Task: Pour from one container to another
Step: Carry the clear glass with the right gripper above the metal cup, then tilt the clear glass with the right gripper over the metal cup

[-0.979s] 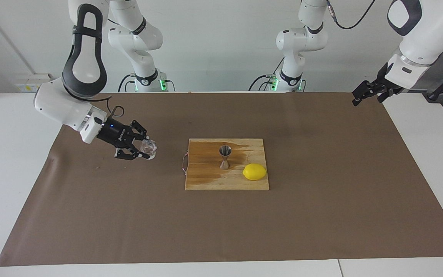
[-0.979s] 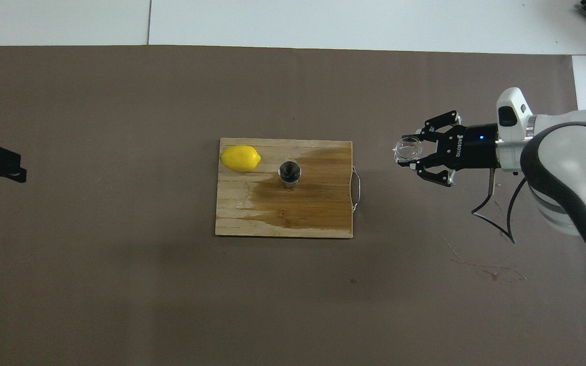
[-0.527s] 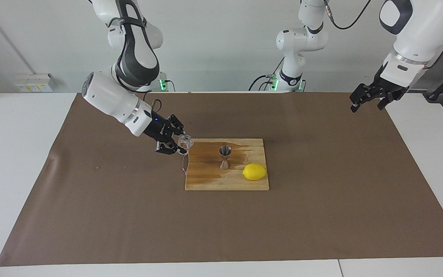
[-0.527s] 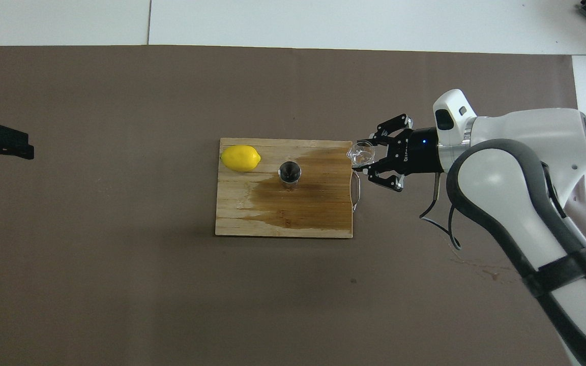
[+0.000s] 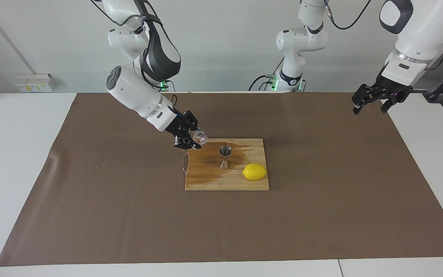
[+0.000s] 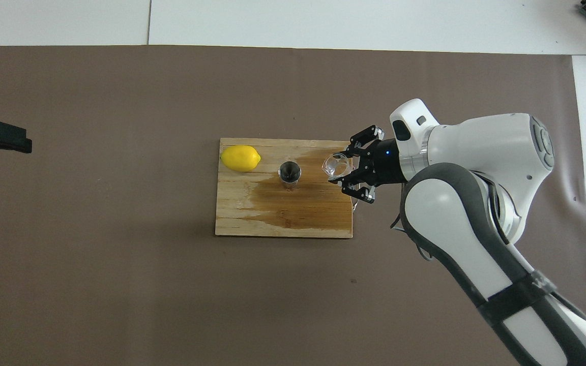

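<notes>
The small clear glass cup [image 5: 199,135] is gripped between the fingers of the right gripper [image 5: 195,139] and is held in the air over the edge of the wooden cutting board [image 5: 206,181] at the right arm's end. The silver jigger [image 5: 225,157] is seen standing upright near the board's middle, apart from the cup, with a lemon [image 5: 254,171] beside it. The left gripper [image 5: 373,103] is held open, waiting above the left arm's end of the table.
</notes>
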Robot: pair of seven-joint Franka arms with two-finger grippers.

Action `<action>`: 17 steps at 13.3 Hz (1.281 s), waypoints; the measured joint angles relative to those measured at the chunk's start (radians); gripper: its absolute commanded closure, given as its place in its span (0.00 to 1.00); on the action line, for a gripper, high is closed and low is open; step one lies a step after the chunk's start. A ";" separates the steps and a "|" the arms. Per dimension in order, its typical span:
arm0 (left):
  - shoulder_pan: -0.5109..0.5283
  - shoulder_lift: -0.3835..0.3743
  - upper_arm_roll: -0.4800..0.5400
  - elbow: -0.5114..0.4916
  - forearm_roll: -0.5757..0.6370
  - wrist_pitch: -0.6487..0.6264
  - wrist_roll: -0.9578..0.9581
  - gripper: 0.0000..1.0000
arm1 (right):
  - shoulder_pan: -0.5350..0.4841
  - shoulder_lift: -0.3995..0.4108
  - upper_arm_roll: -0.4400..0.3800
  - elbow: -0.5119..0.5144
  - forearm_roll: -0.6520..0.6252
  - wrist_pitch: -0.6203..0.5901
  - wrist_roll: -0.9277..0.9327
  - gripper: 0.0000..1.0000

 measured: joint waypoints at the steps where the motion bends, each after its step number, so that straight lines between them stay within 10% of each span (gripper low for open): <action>1: 0.000 0.000 0.000 0.000 0.000 0.000 0.003 0.00 | 0.000 0.000 0.008 0.000 -0.017 0.010 0.023 0.80; 17: 0.004 0.000 0.004 0.000 0.000 -0.062 0.009 0.00 | 0.024 0.085 0.097 0.053 -0.251 0.133 0.354 0.79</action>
